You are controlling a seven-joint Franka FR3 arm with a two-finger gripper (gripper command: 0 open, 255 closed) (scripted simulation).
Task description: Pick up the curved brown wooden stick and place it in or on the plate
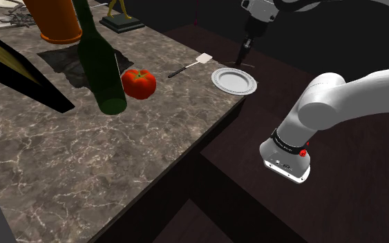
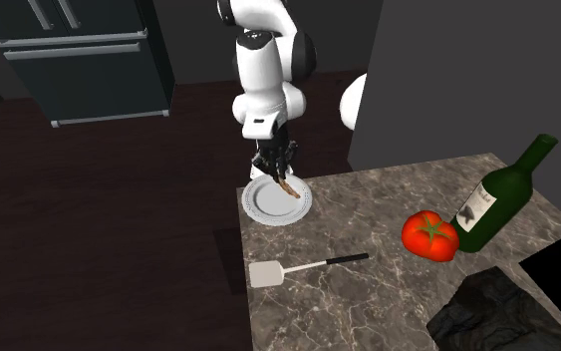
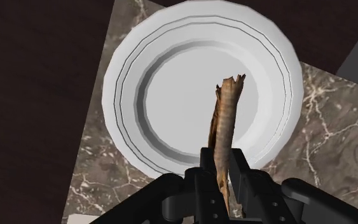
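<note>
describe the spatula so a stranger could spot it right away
On the marble counter, find the corner holding the white plate. The spatula lies flat beside that plate, not touching it. Unlike the round red tomato and dark green bottle further along, it is thin, with a white square blade and a dark-tipped handle.
</note>
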